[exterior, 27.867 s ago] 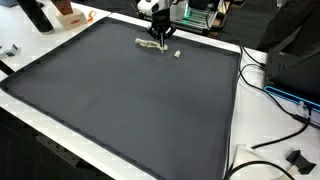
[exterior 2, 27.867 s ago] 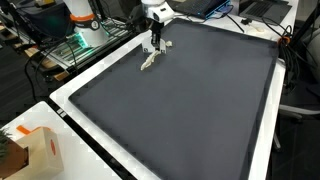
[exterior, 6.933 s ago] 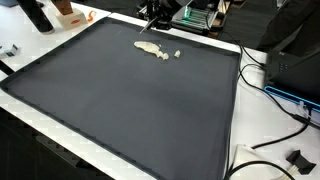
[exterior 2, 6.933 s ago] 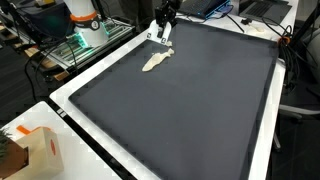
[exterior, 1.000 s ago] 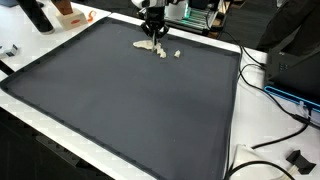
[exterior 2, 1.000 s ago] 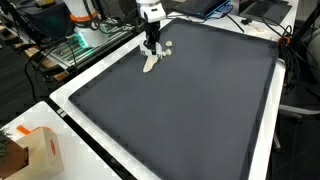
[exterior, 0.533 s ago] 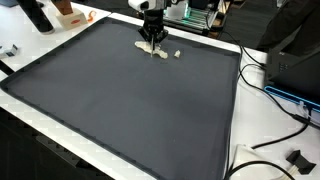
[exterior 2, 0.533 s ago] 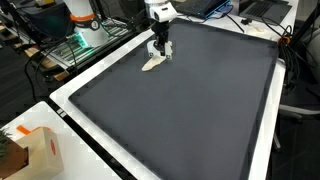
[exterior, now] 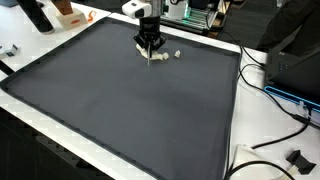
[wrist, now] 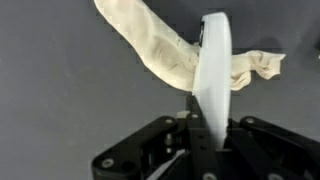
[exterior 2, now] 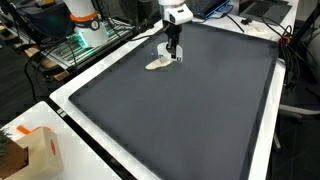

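Observation:
A crumpled cream cloth (wrist: 150, 45) lies on the big dark mat (exterior: 130, 110) near its far edge, and shows in both exterior views (exterior: 156, 53) (exterior 2: 157, 64). My gripper (wrist: 207, 118) points straight down just above it (exterior: 149, 44) (exterior 2: 173, 52). The jaws are shut on a thin white flat piece (wrist: 214, 60) that sticks out past the fingertips and crosses the cloth. What the piece is cannot be told. A small white object (exterior: 176, 54) lies on the mat just beside the cloth.
A white border (exterior 2: 75, 85) frames the mat. Cables (exterior: 262, 78) and a black box (exterior: 298, 62) sit off one side. A cardboard box (exterior 2: 35, 150) stands at a corner; a dark bottle (exterior: 36, 15) and electronics (exterior: 195, 14) stand behind the far edge.
Over the last second the gripper slid a short way sideways across the cloth at about the same height. The cloth has shifted slightly.

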Robot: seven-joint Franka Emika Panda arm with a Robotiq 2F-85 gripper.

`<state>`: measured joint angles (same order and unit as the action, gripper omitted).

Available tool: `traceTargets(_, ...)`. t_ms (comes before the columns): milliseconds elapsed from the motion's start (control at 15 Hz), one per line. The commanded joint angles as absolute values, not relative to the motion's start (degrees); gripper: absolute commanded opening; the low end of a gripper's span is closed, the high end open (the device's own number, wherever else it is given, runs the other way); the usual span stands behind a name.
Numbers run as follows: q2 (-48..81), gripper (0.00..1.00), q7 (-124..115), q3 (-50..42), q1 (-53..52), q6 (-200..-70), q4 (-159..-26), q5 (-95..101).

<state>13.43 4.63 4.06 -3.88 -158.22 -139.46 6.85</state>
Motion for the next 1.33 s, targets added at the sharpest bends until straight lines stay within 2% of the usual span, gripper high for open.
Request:
traceTargets(0, 18.2, 0.01, 4.5, 3.9, -4.0, -155.7, -135.5, 6.3)
traceTargets(600, 11.6, 0.01, 10.1, 7.0, -1.1, -161.1, -147.4, -2.6)
traceTargets(1267, 4.6, 0.01, 8.4, 4.5, -1.5, -161.1, -158.4, -0.8)
